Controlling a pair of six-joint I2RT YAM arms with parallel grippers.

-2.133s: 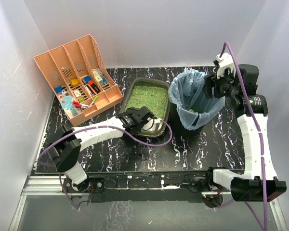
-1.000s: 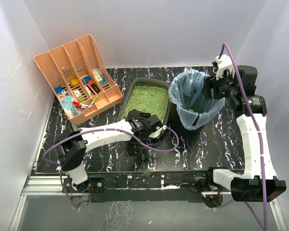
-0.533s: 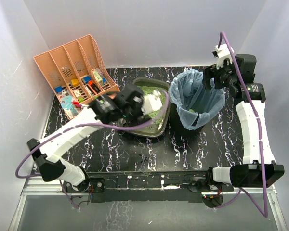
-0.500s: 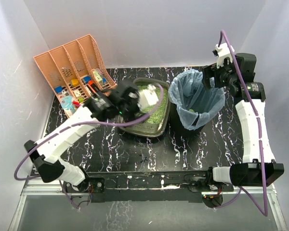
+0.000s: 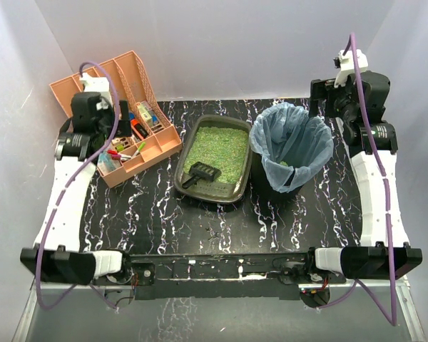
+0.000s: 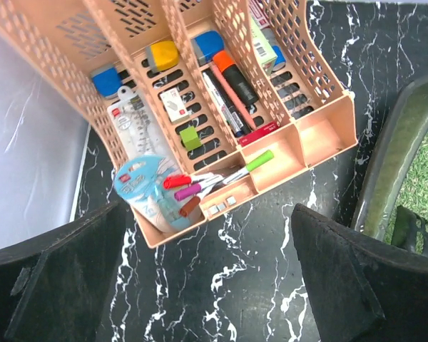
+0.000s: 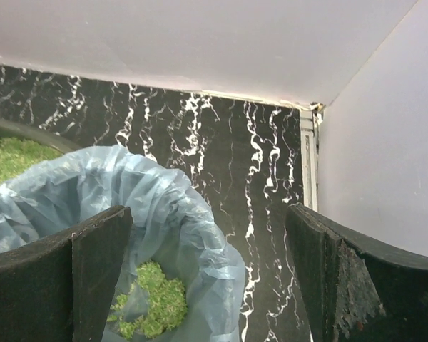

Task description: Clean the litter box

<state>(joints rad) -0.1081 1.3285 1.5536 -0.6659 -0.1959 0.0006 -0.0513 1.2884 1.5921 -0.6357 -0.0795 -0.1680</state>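
- Black marble-patterned table (image 5: 157,214) is enclosed by plain white walls on three sides.
- The litter box (image 5: 182,158) is seen at the middle of the table, between the peach slotted organiser (image 5: 132,64) on its left and the black bin (image 5: 299,184) on its right; the bin is set just beside the box.
- Green granular litter (image 5: 221,146) is spread across the box floor.
- A black scoop (image 5: 202,172) is laid in the litter at the near left part of the box, with its handle pointed toward the near left rim.
- The bin is lined with a pale blue bag (image 7: 164,206), and a clump of green litter (image 7: 153,310) is seen at its bottom.
- The left gripper (image 6: 207,285) is held high over the near end of the organiser, with its jaws spread wide and nothing caught between them.
- Markers, a highlighter and small coloured items are sorted in the organiser's compartments.
- The right gripper (image 7: 200,271) is raised above the far right side of the bin, likewise spread wide, and nothing is gripped by it.
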